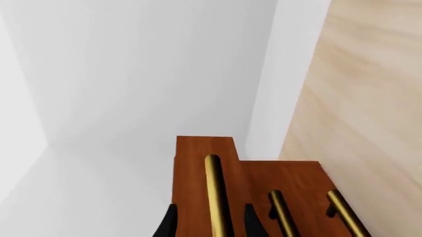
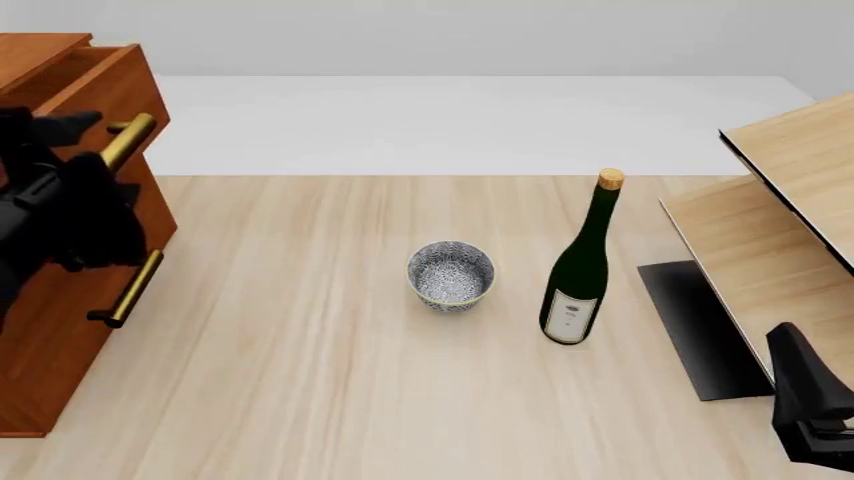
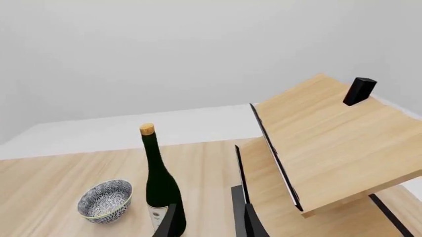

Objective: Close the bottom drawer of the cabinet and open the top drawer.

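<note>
The cabinet stands at the table's left edge. The top drawer sticks out a little from the cabinet's front. In the left wrist view it stands proud of the two flush drawers beside it. My left gripper is open, with one finger on each side of the top drawer's brass handle and a gap on both sides. The left arm hides the middle handle. The bottom drawer looks pushed in. My right gripper is open and empty at the near right.
A patterned bowl sits mid-table, with a dark wine bottle upright to its right. A pale wood slanted panel structure on a black base fills the right side, close to the right arm.
</note>
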